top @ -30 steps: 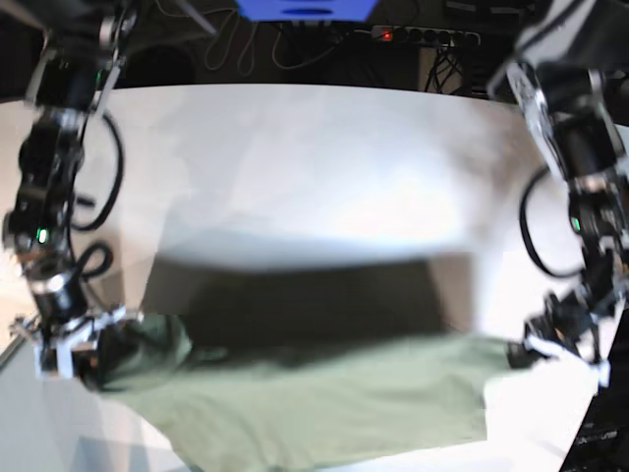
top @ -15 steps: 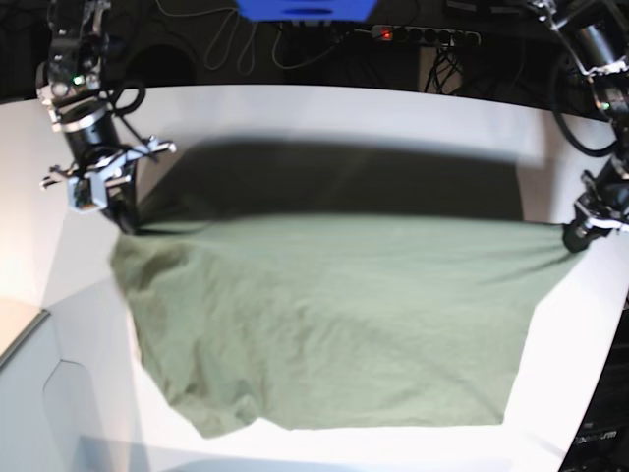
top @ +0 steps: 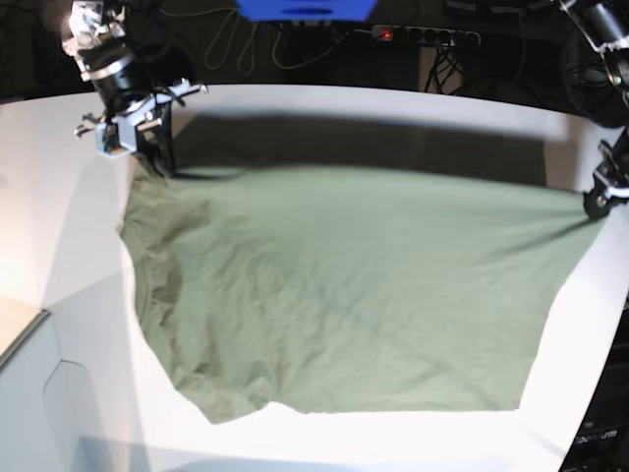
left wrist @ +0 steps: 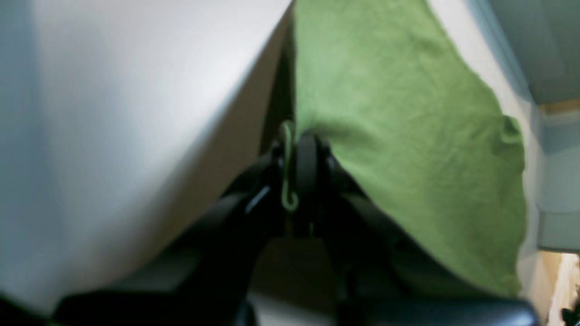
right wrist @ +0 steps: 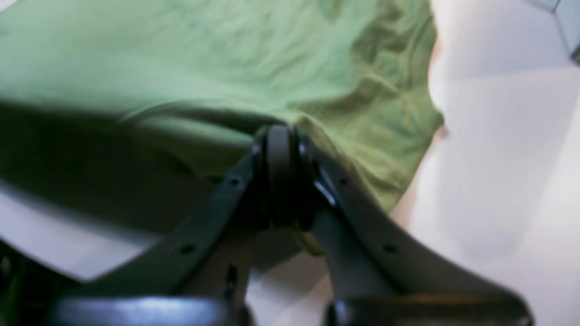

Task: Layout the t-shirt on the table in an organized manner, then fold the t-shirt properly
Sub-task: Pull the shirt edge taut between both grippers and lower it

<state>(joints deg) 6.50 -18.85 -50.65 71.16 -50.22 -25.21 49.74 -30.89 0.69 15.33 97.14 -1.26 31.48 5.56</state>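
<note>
The olive-green t-shirt [top: 344,295] hangs stretched wide over the white table [top: 59,226], its far edge lifted and casting a dark shadow behind it. My right gripper [top: 155,162], at the base view's far left, is shut on one far corner of the shirt; the right wrist view shows its pads [right wrist: 278,136] pinching the fabric [right wrist: 226,68]. At the right edge, my left gripper [top: 596,203] is shut on the other far corner, with a strip of cloth caught between its pads [left wrist: 306,154] and the shirt [left wrist: 398,136] trailing away from them.
A grey-white box corner [top: 29,393] stands at the near left. Behind the table's far edge lie a power strip [top: 425,35], cables and a blue object [top: 305,8]. The table's right edge [top: 609,324] runs close to the left gripper.
Both grippers have carried the shirt's corners away toward the far side of the table and apart. The shirt, bunched at the near edge before, is now spread wide.
</note>
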